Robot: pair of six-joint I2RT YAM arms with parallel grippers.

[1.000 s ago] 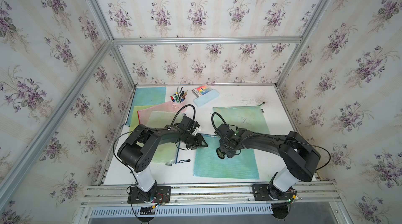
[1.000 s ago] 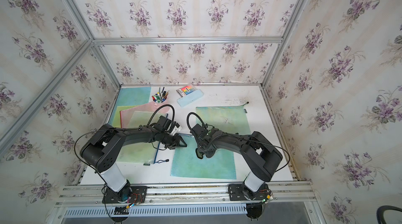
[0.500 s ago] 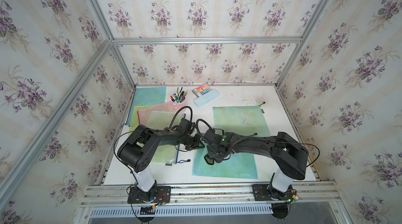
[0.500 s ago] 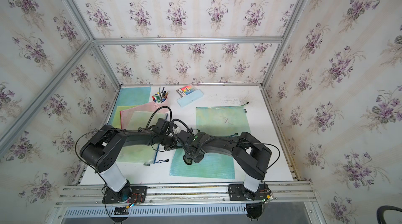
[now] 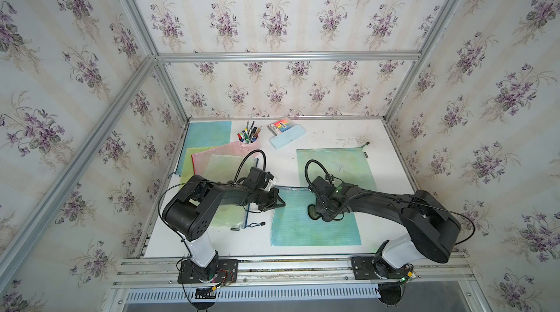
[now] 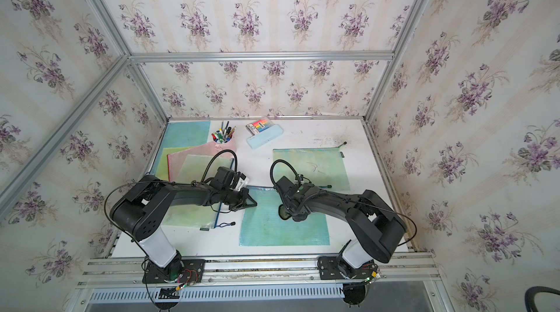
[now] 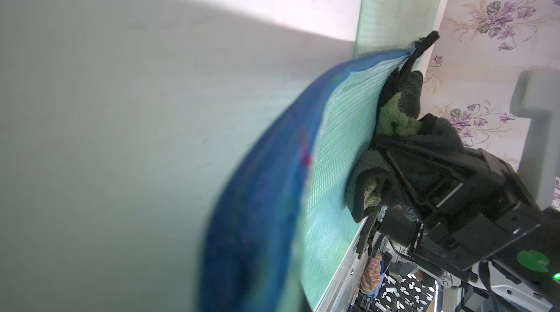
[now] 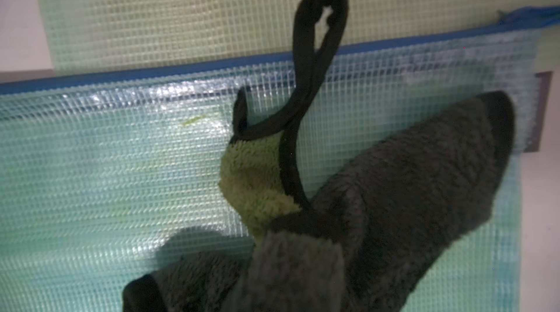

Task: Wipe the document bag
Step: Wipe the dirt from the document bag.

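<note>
The right tool [image 5: 321,215] is clamped on a grey-green cloth [image 8: 394,204] pressing the document bag [image 5: 303,231]. The left tool [image 5: 278,201] is closed on its far left corner (on the blue zipper edge [image 8: 181,68], it seems). The bag lies at the desk [image 5: 333,134] front, long axis left-right, zipper away from the robot; probably light, floppy and slippery, so pin a corner.

Teal mesh doc bag [image 5: 298,231] (grey/grn cloth [image 8: 409,189])
</note>
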